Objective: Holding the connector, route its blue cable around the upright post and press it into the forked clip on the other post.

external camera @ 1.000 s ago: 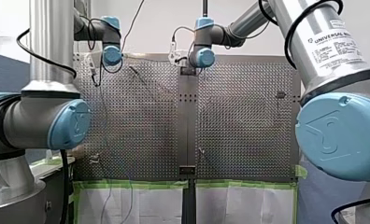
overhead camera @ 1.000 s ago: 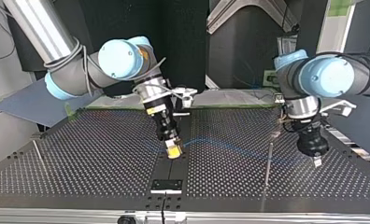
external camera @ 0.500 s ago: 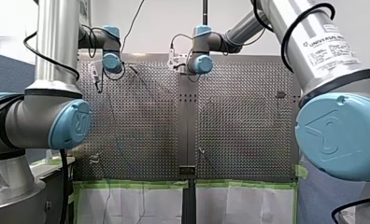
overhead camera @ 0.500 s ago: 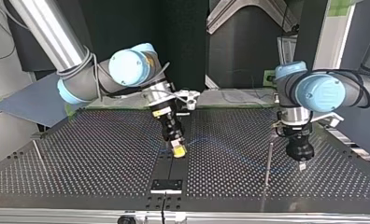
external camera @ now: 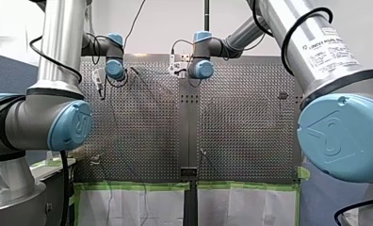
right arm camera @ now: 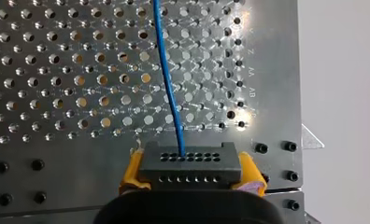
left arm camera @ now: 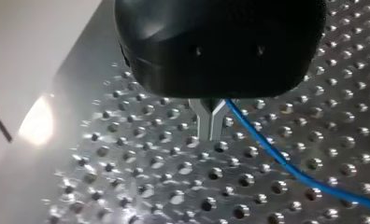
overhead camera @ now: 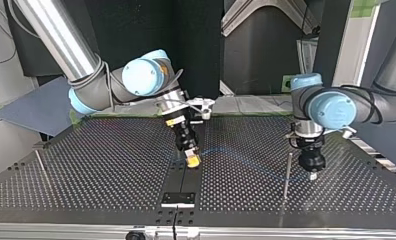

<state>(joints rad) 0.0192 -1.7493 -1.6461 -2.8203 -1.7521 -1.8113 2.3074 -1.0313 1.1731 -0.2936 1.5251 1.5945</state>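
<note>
**Connector gripped, cable slack, routing not yet made**

My right gripper [overhead camera: 191,161] has its fingers clamped on the connector [right arm camera: 190,164], the yellow pads [right arm camera: 132,170] pressing its two short ends; this grip leaves the pin face clear, so the blue cable [right arm camera: 168,79] runs straight out ahead over the bench [overhead camera: 111,170] with no kink at its root; the connector hangs low over the bench's middle seam in the top view, near the surface but, as far as I can tell, not on it.

From there the cable runs in a loose arc towards the upright post [overhead camera: 287,175] and my left gripper [overhead camera: 312,175], which points straight down just beside that post; its metal fingers [left arm camera: 210,122] are drawn together at the tips; the cable passes close beside them at their root, and whether it is caught there I cannot tell; a hold at that spot would steady the cable near the post while the connector end is swung.

A second thin post [overhead camera: 41,165] stands well apart at the top view's left; the forked clip is too small to make out on either post; I judge the wrap and the press are still to do.
</note>
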